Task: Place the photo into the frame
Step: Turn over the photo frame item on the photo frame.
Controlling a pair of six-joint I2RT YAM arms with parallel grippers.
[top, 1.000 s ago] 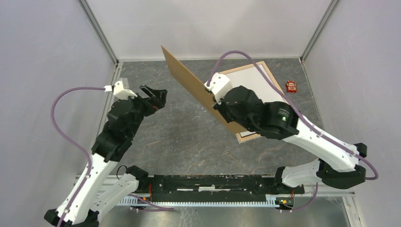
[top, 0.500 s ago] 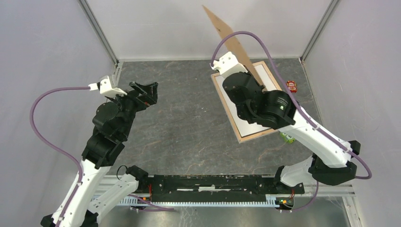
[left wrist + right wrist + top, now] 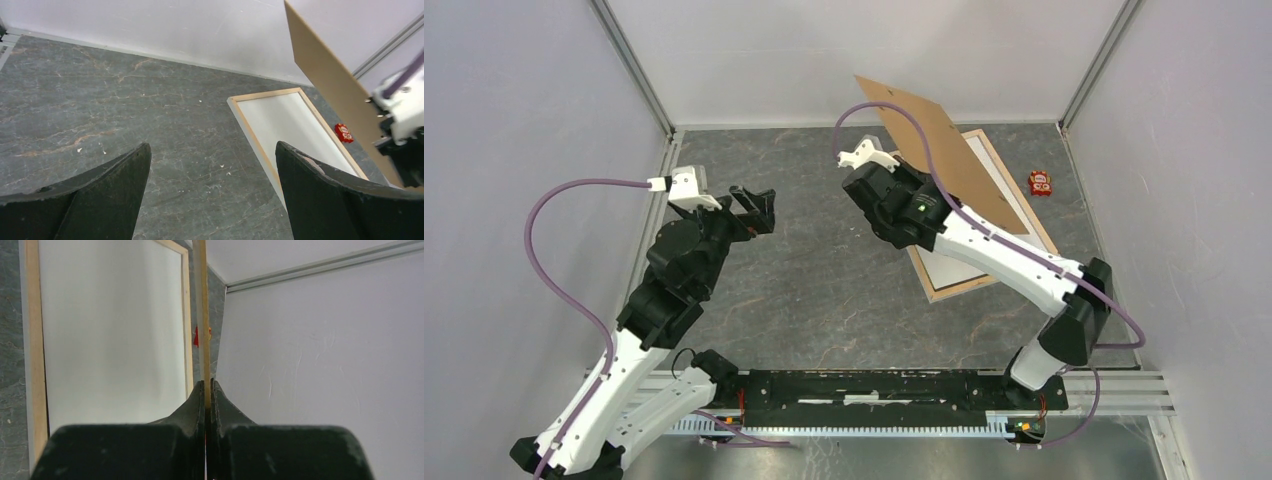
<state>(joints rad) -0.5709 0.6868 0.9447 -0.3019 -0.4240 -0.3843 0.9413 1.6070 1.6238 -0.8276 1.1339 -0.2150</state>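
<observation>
Right gripper (image 3: 206, 387) clamps the board (image 3: 939, 150) above the frame (image 3: 959, 290); left gripper (image 3: 212, 150) hovers, jaws apart. Board flatter than before.

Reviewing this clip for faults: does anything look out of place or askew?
The board is off the table, pinched edge-on by the right gripper and tilted above the frame, which lies skewed to the table's edges. A small red thing lies stray to the frame's right.
</observation>
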